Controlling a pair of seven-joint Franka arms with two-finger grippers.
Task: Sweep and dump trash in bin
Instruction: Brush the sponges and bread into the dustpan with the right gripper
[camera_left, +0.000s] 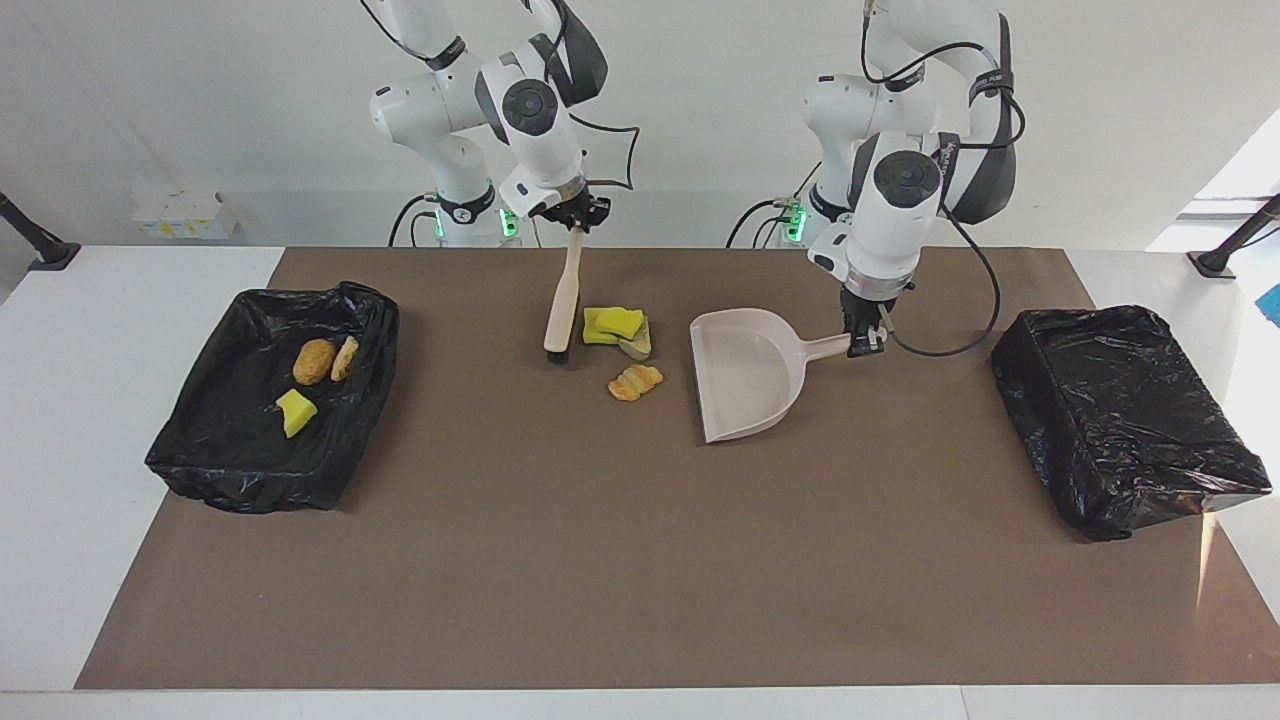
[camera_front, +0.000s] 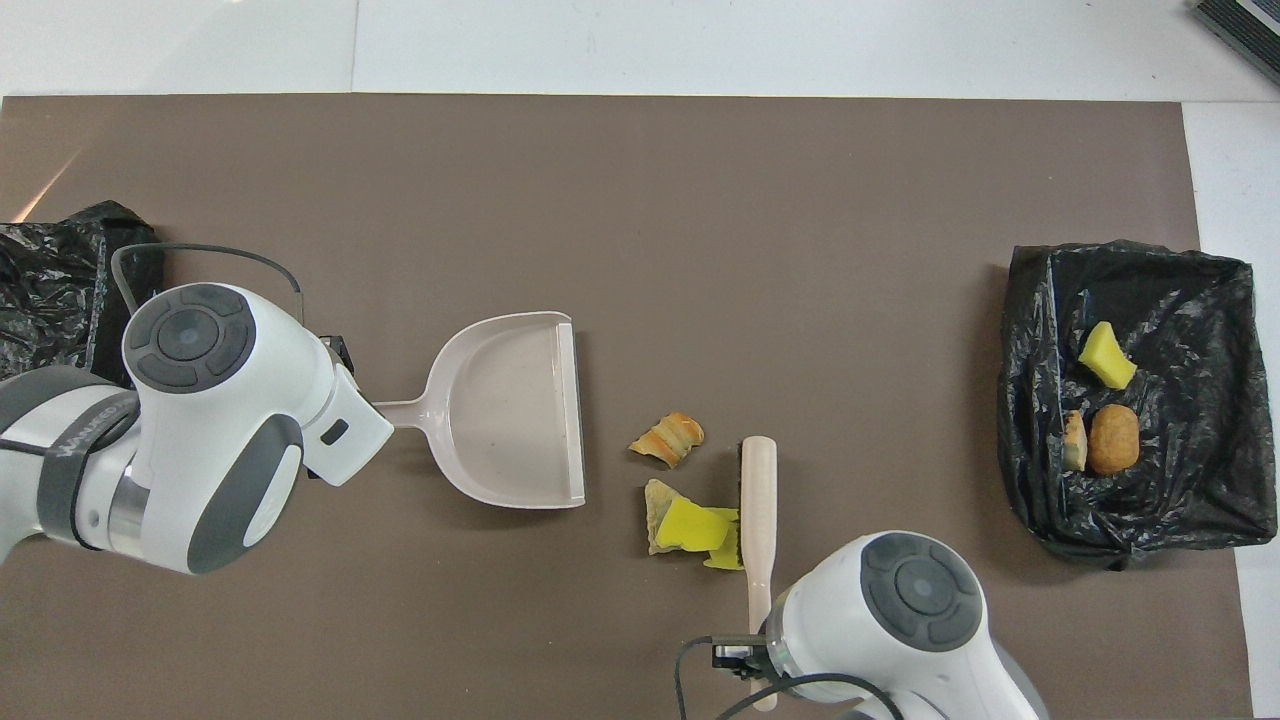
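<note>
I am reaching both arms forward and down over the table, my right gripper (camera_left: 574, 221) clamping shut, my left gripper (camera_left: 863, 340) pointing down, fingers pinching closed.

Illumination is bright, even and diffuse in both views. Shadows are soft and short, lying close under the dustpan (camera_left: 745, 385) and the arms. A strong daylight patch enters at the left arm's end of the table, washing out the white surface beside the bin (camera_left: 1125, 415) there. The black plastic liners carry small specular highlights. Focus is sharp throughout; no motion blur or edge distortion is evident.
</note>
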